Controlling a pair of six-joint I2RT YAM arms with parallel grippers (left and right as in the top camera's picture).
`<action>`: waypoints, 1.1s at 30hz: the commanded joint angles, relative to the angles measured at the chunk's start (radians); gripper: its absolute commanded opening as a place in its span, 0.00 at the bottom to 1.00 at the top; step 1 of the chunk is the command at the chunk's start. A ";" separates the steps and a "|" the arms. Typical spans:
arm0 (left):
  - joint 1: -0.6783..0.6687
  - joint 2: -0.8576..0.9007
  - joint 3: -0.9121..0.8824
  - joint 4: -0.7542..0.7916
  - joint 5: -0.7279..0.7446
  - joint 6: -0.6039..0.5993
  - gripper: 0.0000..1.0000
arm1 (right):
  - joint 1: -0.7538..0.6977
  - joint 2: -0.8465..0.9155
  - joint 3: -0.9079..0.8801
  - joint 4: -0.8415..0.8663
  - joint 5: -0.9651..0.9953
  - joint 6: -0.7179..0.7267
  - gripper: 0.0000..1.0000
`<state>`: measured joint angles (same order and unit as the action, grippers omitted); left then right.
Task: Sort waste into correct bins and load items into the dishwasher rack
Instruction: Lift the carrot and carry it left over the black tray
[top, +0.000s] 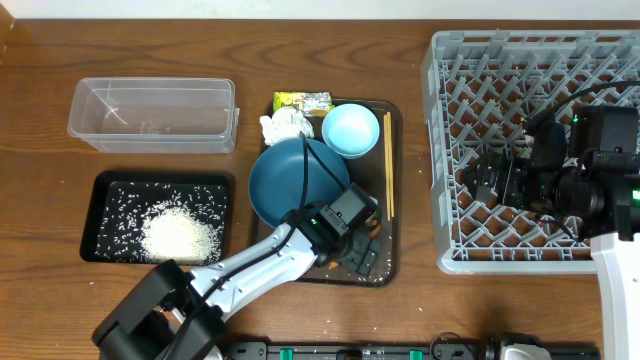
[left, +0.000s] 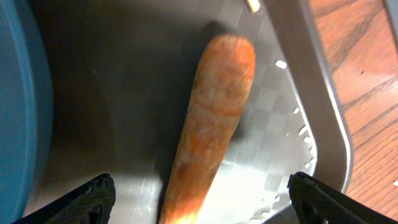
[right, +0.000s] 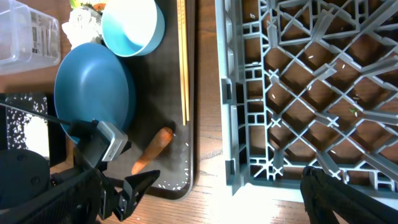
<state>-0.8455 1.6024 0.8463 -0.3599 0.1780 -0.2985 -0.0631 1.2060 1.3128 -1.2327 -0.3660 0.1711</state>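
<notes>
Two arms work over a wooden table (top: 40, 60). The left gripper (left: 202, 202) hangs low over the dark brown serving tray (left: 314, 106), its jaws wide apart. One dark fingertip (left: 93, 198) sits on each side of the single small orange carrot (left: 211, 124), and neither touches it. The carrot lies flat on the near right part of the tray, just beside the large dark blue bowl (top: 298, 180). A few loose white rice grains (left: 281, 64) are scattered around it.

The brown tray carries two bowls. The dark blue one is in the middle, and a small light blue bowl (top: 351, 130) sits at its far right, touching it. Two thin wooden chopsticks (top: 388, 165) lie side by side along the tray's right edge. At the far left of the tray are one crumpled white tissue (top: 285, 127) and, behind it, one yellow-green printed snack wrapper (top: 302, 101).

Two bins stand to the left of the brown tray. The clear plastic rectangular tub (top: 150, 115) is the farther one. The shallow black rectangular tray (top: 100, 190), nearer, holds one heap of white rice with many grains strewn about it.

The right gripper (top: 478, 180) hovers above the one large grey plastic dishwasher rack (top: 500, 60) on the right. Its jaws are spread and grasp nothing.
</notes>
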 joint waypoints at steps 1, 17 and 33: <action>0.002 0.021 0.013 0.012 -0.002 0.022 0.92 | 0.005 -0.002 -0.005 0.002 0.000 -0.015 0.99; -0.011 0.128 0.013 0.048 -0.002 0.040 0.67 | 0.005 -0.002 -0.005 0.002 -0.001 -0.015 0.99; -0.011 0.119 0.016 -0.051 -0.002 0.035 0.19 | 0.005 -0.002 -0.005 0.002 0.000 -0.015 0.99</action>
<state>-0.8536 1.6981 0.8742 -0.3779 0.1593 -0.2638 -0.0631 1.2060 1.3128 -1.2327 -0.3660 0.1707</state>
